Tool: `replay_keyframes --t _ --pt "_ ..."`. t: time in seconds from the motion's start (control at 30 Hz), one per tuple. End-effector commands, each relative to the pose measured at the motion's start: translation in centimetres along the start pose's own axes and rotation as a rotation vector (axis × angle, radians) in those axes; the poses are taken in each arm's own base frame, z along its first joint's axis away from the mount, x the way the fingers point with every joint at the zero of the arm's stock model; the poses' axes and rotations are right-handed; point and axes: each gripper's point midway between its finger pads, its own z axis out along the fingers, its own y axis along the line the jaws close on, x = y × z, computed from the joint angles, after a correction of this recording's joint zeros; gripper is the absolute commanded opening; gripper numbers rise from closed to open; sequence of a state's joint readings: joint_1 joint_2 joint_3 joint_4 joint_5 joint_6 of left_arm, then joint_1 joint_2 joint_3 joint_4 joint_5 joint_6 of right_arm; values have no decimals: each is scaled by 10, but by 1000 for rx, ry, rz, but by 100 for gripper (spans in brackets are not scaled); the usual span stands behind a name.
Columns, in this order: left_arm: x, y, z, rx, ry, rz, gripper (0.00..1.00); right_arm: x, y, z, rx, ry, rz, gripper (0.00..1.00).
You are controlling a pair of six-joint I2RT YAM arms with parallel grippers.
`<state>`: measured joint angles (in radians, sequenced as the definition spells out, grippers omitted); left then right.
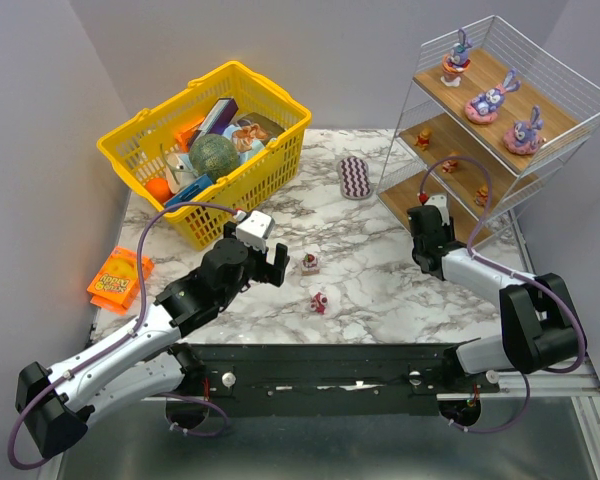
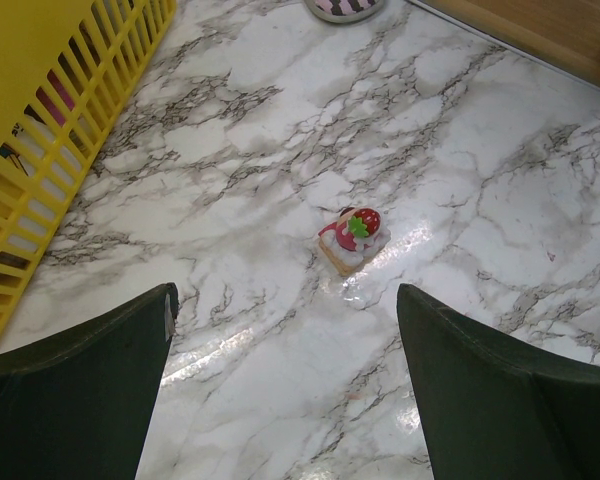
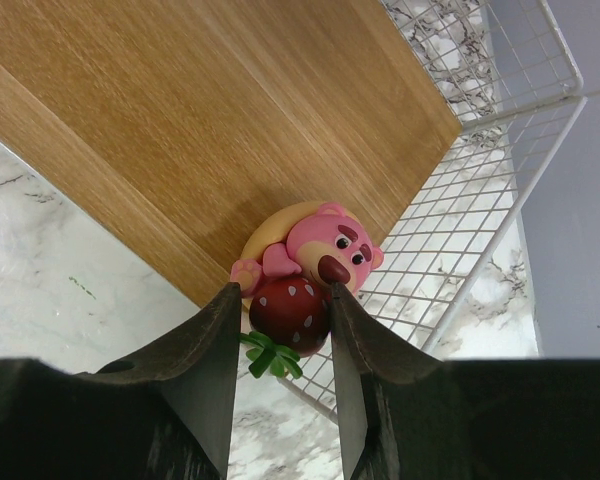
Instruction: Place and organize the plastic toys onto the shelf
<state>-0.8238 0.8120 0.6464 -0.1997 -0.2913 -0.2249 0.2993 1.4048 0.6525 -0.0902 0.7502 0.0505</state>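
The shelf (image 1: 570,98) stands at the right, with three purple bunnies (image 1: 487,100) on its top board and tiny orange bears (image 1: 450,166) on the middle board. My right gripper (image 1: 421,206) is shut on a pink bear toy with a red strawberry (image 3: 315,262), held at the front edge of the bottom board (image 3: 230,120). Two more pink, red and white toys (image 1: 310,262) (image 1: 320,302) stand on the marble table. My left gripper (image 1: 268,262) is open and empty just left of the upper one, which shows ahead of its fingers in the left wrist view (image 2: 352,238).
A yellow basket (image 1: 205,150) full of items sits at the back left, close to my left gripper. A purple zigzag pad (image 1: 355,177) lies by the shelf's left side. An orange packet (image 1: 118,278) lies at the table's left edge.
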Motion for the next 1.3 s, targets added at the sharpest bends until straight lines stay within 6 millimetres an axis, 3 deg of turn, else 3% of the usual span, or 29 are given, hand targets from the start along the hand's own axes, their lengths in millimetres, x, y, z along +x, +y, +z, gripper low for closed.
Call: replay_keyframes --t 0.0,0.3,0.63,0.93,1.27 --pt "0 0 0 7 -10 0 99 -5 -15 -1 69 -26 34 41" --pt "1 -1 0 11 -8 -4 99 -17 -26 -10 91 -70 82 54" --pt "1 -1 0 12 -8 -4 99 -21 -26 -12 76 -84 91 56" --pt "-1 0 -1 6 -14 -5 99 -34 -1 -24 -137 -163 70 57" --pt "-3 2 -2 -2 -22 -5 99 -66 41 -69 -469 -354 25 57"
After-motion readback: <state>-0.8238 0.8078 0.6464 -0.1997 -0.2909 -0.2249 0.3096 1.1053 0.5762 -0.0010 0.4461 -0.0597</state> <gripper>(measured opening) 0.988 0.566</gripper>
